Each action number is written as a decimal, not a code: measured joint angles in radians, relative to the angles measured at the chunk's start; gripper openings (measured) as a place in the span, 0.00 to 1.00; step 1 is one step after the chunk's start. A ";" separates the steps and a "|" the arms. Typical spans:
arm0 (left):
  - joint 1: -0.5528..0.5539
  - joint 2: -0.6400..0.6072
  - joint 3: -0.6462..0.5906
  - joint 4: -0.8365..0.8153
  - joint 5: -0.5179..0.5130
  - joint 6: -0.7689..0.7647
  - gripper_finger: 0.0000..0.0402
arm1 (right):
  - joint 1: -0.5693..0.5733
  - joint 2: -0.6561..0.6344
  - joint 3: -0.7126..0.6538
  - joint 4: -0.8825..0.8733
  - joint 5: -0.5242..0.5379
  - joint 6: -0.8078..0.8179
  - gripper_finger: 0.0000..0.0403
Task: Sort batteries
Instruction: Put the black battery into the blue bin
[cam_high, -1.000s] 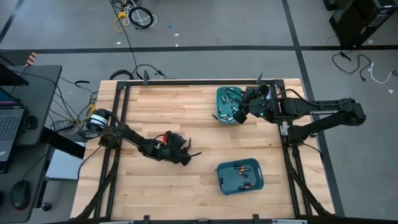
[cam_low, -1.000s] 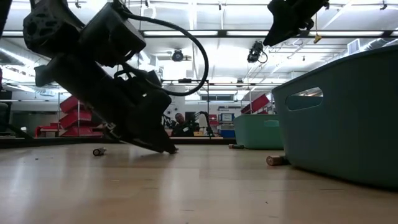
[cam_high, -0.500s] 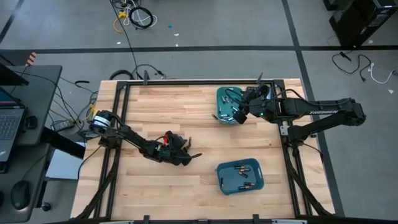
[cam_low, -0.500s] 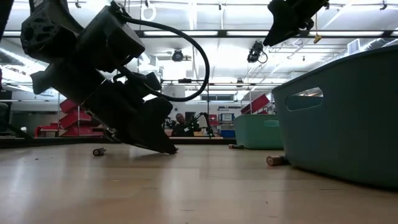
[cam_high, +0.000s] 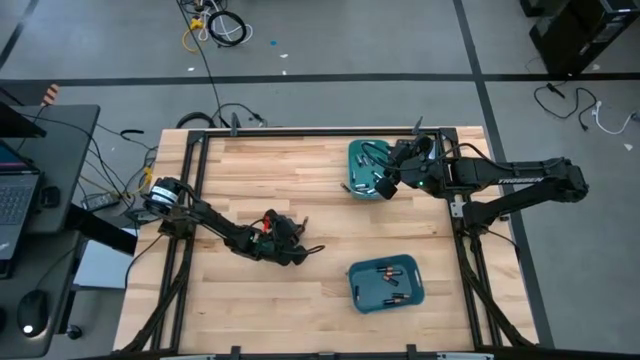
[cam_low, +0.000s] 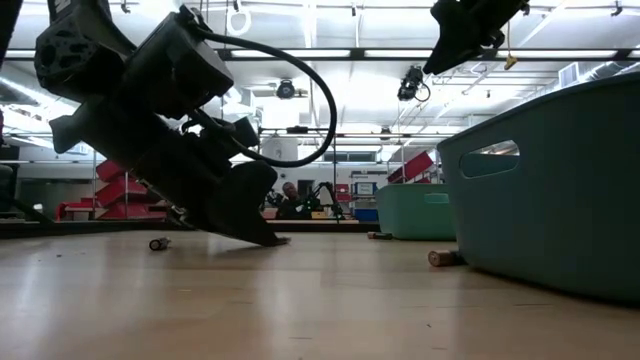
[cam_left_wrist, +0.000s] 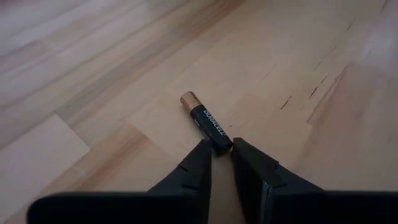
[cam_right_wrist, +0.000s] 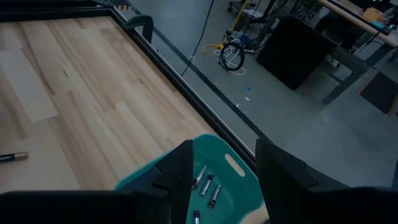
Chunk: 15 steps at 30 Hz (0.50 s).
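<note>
A black battery with a copper end (cam_left_wrist: 206, 123) lies flat on the wooden table (cam_high: 260, 170), left of centre. My left gripper (cam_left_wrist: 221, 149) is low over the table, slanting down, its fingers closed in on the battery's black end. My right gripper (cam_high: 383, 186) hangs open above the far teal bin (cam_high: 366, 160), which holds several batteries (cam_right_wrist: 205, 185). The near teal bin (cam_high: 386, 283) also holds several batteries. In the low view my left gripper (cam_low: 275, 240) rests its fingertips at the table surface. My left gripper pinches the battery's black end (cam_left_wrist: 219, 142) between its two fingertips (cam_left_wrist: 200, 155). The fingers slant down toward the table and lie roughly along the battery. The battery lies flat on the wood, its copper end (cam_left_wrist: 188, 99) pointing away from the fingers.
Loose batteries lie on the table: one at the left (cam_low: 158, 243) and one beside the near bin's wall (cam_low: 443, 257) in the low view, one on the planks (cam_right_wrist: 12, 157) in the right wrist view. A black frame rail (cam_high: 300, 132) borders the table.
My left gripper has stayed in place and drawn its fingers together around the battery's black end, with a slight roll of the wrist. The battery lies where it was.
</note>
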 joint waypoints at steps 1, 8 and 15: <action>0.000 0.000 0.000 -0.003 -0.002 0.000 0.15 | 0.000 0.000 0.000 0.000 0.000 0.000 0.39; 0.001 0.000 0.000 -0.013 -0.007 0.000 0.05 | 0.000 0.000 0.000 -0.004 0.000 0.000 0.39; 0.003 -0.014 -0.002 -0.017 0.042 -0.004 0.09 | 0.000 0.000 0.000 -0.005 0.000 -0.003 0.39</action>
